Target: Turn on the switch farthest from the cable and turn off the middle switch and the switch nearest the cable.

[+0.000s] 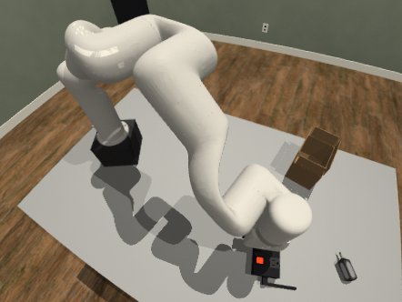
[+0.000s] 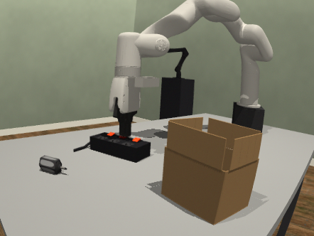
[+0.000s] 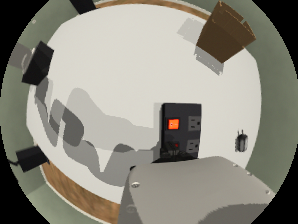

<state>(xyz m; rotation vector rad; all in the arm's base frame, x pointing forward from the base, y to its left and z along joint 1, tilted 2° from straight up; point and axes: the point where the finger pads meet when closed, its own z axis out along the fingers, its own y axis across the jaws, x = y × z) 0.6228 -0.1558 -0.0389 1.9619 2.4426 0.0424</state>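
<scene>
Taking the black rectangular power strip (image 2: 118, 145) as the landmark and working from the exterior camera's near side outward: nearest, and off the strip's far-from-cable end, an open brown cardboard box stands on the pale grey table. A small dark grey plug adapter lies farther back, well off the strip's cable end.

The strip itself lies flat and right way up, orange rocker switches facing the ceiling, its black cable (image 2: 81, 146) trailing off the left end. Directly above it, the white arm's gripper (image 2: 124, 134) points straight down with its dark fingers pinched fully together and nothing between them; the closed tip sits on or just over the middle switch (image 2: 123, 137), and contact cannot be confirmed. The switch nearest the cable (image 2: 111, 133) and the switch farthest from the cable (image 2: 136, 140) flank the fingers on either side.

Behind the strip stand a black upright block (image 2: 177, 97) and the arm's black pedestal (image 2: 248, 117).

As a judgement, the strip's orientation is already satisfied, and the middle switch is being dealt with now. The rockers' on/off positions are too small to read, so how many of the three are right is unclear.
</scene>
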